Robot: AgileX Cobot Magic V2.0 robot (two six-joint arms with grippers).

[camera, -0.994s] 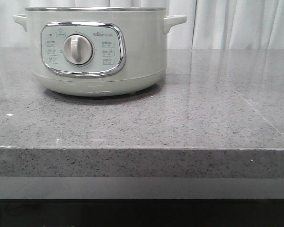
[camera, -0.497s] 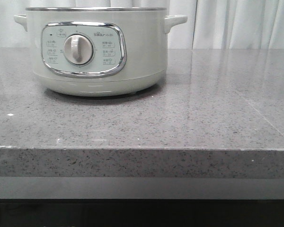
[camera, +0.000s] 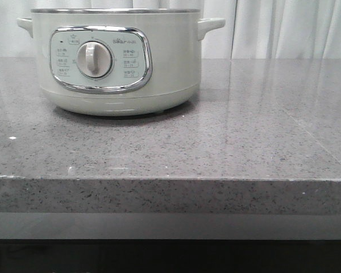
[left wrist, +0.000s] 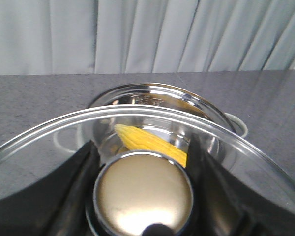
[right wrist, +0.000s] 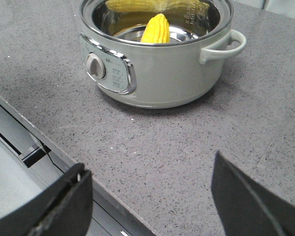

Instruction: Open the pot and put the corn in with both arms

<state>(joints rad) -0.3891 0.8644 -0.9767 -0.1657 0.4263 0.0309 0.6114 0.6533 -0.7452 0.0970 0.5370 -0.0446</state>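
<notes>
The pale-green pot (camera: 119, 62) stands at the back left of the grey counter with no lid on it. The yellow corn (right wrist: 156, 29) lies inside it, leaning on the steel inner wall. It also shows in the left wrist view (left wrist: 147, 140). My left gripper (left wrist: 142, 152) is shut on the round metal knob (left wrist: 143, 191) of the glass lid (left wrist: 137, 112) and holds the lid above the pot (left wrist: 152, 93). My right gripper (right wrist: 150, 167) is open and empty over the counter's front edge, well short of the pot (right wrist: 162, 73). Neither gripper shows in the front view.
The grey speckled counter (camera: 244, 131) runs right of the pot. Its front edge (right wrist: 49, 142) drops to a lower ledge under my right gripper. White curtains (camera: 284, 28) hang behind.
In the front view the pot has shifted a hair to the right. Nothing else differs.
</notes>
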